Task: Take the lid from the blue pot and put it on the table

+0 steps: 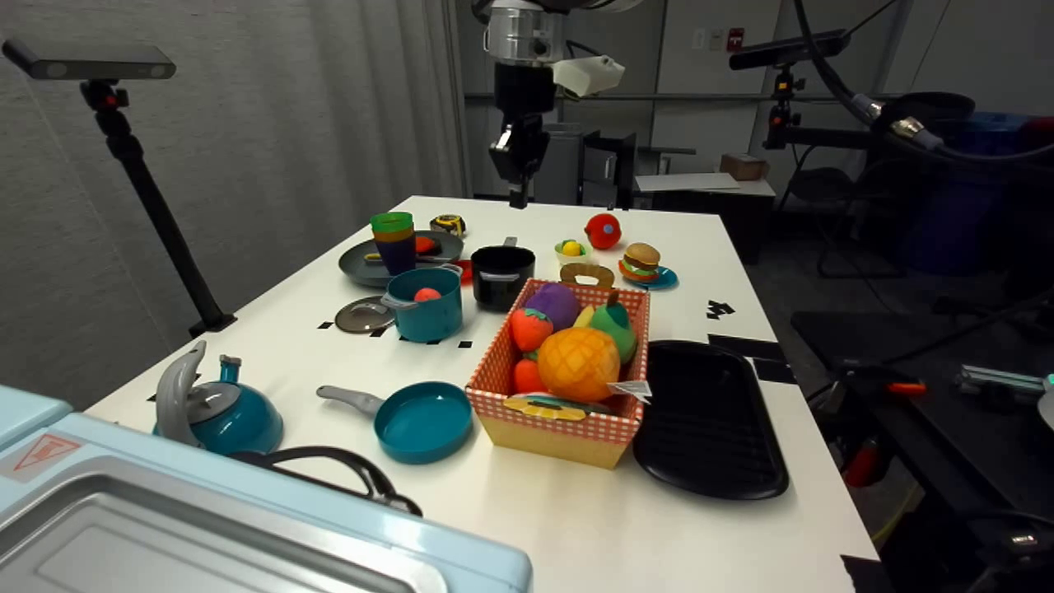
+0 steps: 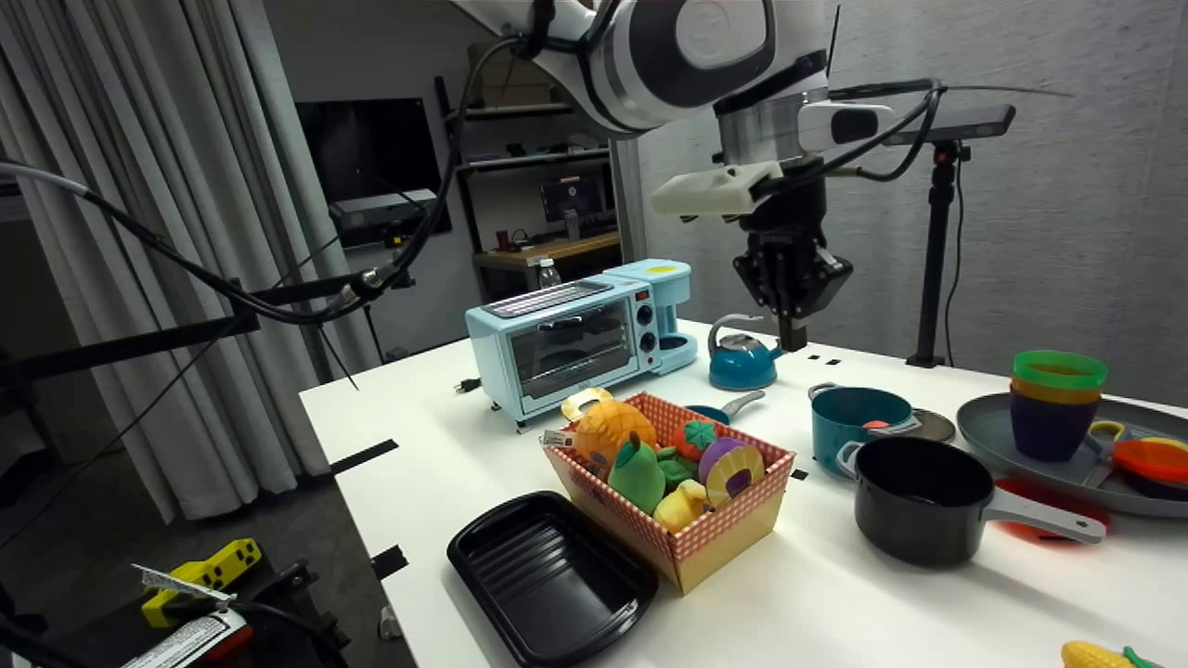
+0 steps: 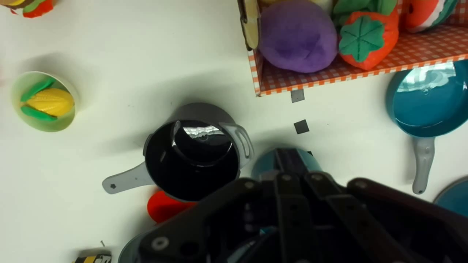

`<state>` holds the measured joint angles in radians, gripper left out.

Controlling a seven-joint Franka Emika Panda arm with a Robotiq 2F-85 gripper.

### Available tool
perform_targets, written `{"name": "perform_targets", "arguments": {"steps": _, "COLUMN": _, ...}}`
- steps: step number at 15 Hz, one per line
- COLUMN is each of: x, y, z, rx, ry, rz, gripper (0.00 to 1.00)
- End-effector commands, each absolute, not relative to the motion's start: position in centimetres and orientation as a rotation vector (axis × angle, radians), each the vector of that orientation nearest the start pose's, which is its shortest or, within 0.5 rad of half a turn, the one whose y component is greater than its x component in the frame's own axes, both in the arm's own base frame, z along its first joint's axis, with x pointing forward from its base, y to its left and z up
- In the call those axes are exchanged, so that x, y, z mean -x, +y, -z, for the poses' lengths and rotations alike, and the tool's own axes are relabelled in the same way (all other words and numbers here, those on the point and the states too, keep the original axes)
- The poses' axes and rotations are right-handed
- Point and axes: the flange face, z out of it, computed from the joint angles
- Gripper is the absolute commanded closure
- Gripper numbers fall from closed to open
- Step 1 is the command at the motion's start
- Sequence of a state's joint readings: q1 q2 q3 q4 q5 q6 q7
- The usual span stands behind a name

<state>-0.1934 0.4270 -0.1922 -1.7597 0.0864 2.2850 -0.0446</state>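
The lid [image 1: 358,316] is round, greyish and glassy, and lies on the white table [image 1: 700,535] beside the blue pot [image 1: 438,319]. In an exterior view the lid [image 2: 936,427] is partly hidden behind the blue pot [image 2: 831,443]. The pot stands upright and uncovered, with a red-orange round thing inside. My gripper [image 1: 518,198] is shut and empty, high above the table in both exterior views [image 2: 791,336]. In the wrist view the shut fingers [image 3: 290,156] cover most of the blue pot [image 3: 262,162]; the lid cannot be made out there.
A black pot [image 1: 502,276] stands close to the blue pot. A grey plate [image 2: 984,427] holds stacked cups [image 2: 1053,422]. A checked box [image 1: 568,436] of toy fruit, a black tray [image 1: 708,428], a blue pan [image 1: 424,424], a kettle [image 1: 239,416] and a toaster oven [image 2: 575,343] stand around.
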Motion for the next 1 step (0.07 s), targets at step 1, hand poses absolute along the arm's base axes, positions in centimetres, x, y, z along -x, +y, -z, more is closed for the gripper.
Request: {"name": "perform_targets", "arguments": {"steps": 1, "x": -62.16, "y": -23.8, "z": -33.93, "rx": 3.115, "ry": 0.588, "rz": 0.162, "gripper": 0.98}}
